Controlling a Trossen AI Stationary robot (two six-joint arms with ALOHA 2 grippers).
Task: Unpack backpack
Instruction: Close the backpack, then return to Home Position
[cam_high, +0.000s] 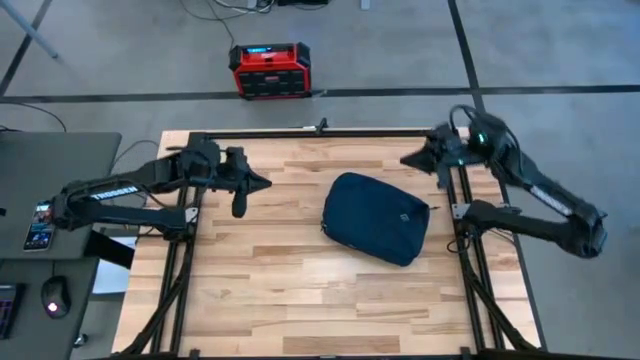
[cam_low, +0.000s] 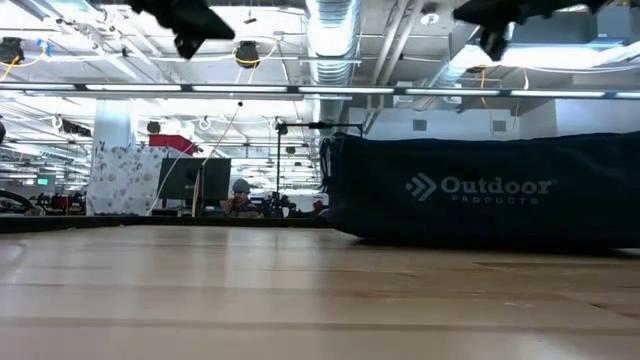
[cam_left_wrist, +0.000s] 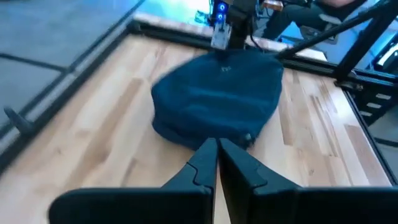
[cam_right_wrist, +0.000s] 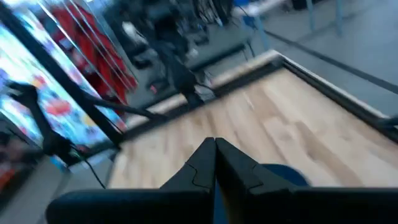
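The dark navy backpack (cam_high: 377, 217) lies flat on the wooden table, right of centre, its pale logo (cam_high: 401, 215) facing up; in the low view it fills the right side (cam_low: 490, 190). My left gripper (cam_high: 268, 184) hangs shut above the table, left of the backpack (cam_left_wrist: 217, 102), its closed fingertips (cam_left_wrist: 217, 148) pointing toward it. My right gripper (cam_high: 404, 160) is shut near the far right edge, above and beyond the backpack, a small part of which shows past the fingers (cam_right_wrist: 283, 174).
A red-black box (cam_high: 270, 70) stands on the floor beyond the table's far edge. A desk with a phone (cam_high: 38, 226) and a mouse (cam_high: 54, 297) sits to the left. Bare wood (cam_high: 260, 280) lies near and left of the backpack.
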